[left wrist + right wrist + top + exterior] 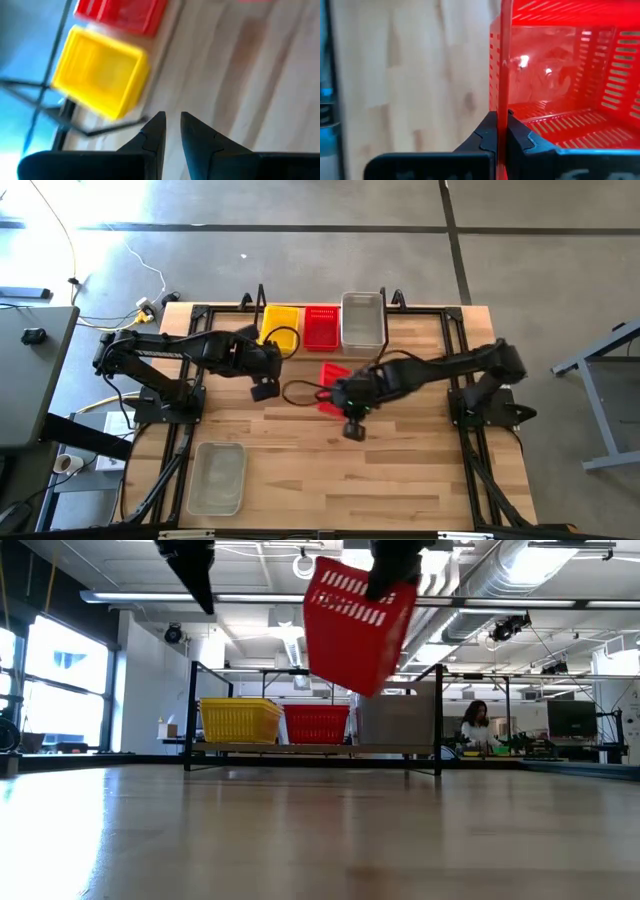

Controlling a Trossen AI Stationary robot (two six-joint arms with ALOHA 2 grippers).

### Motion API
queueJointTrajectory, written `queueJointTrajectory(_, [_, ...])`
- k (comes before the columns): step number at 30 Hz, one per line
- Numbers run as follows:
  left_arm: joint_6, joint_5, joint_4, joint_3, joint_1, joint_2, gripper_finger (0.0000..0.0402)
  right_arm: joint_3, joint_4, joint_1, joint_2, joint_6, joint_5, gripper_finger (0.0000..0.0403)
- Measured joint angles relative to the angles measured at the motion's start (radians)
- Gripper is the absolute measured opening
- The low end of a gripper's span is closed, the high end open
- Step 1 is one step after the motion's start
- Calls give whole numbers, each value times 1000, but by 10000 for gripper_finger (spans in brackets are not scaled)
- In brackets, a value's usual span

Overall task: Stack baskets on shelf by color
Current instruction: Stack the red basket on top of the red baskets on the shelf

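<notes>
A red basket (pixel 358 625) hangs tilted in the air above the middle of the counter (pixel 400 470), clear of its surface in the low view. The right pincer (pixel 502 131) is clenched on one wall of this basket, a finger on each side of the thin rim, as the right wrist view shows. From above, the held basket (pixel 333 385) lies near the counter's centre, at about 6 o'clock from the shelf (pixel 310 748).

The shelf stands along the counter's 12 o'clock edge. On it sit three baskets in a row: a yellow basket (pixel 280 327) toward 9 o'clock, a second red basket (pixel 321 328) in the middle, and a grey basket (pixel 363 321) toward 3 o'clock, each just beside the next.

The left pincer (pixel 168 131) hovers over bare wood at about 7 o'clock from the yellow basket, holding nothing, its fingers parted by a narrow gap.

Another grey basket (pixel 216 477) rests well apart from the rest, near the counter's 7 o'clock corner.

In the room beyond the counter, a person (pixel 474 726) is at a desk.
</notes>
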Motion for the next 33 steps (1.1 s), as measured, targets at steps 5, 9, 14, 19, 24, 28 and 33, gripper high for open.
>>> queueJointTrajectory(5, [-60,-65,-111,0,0,0,48,181,-90,-74,109,-109,66,0])
queueJointTrajectory(9, [-72,-80,-145,0,3,0,48,310,-141,-138,184,-208,120,0])
queueJointTrajectory(14, [-76,-80,-144,0,10,0,48,396,-151,-224,242,-324,177,0])
queueJointTrajectory(19, [-109,-80,-147,0,29,0,48,408,-140,-307,265,-456,192,0])
queueJointTrajectory(24, [-127,-80,-143,0,59,0,48,408,-119,-378,303,-569,211,0])
queueJointTrajectory(28, [-127,-80,-135,0,89,0,48,408,-115,-418,338,-622,210,0])
queueJointTrajectory(33, [-150,-80,-136,0,125,0,48,408,-116,-448,366,-627,209,0])
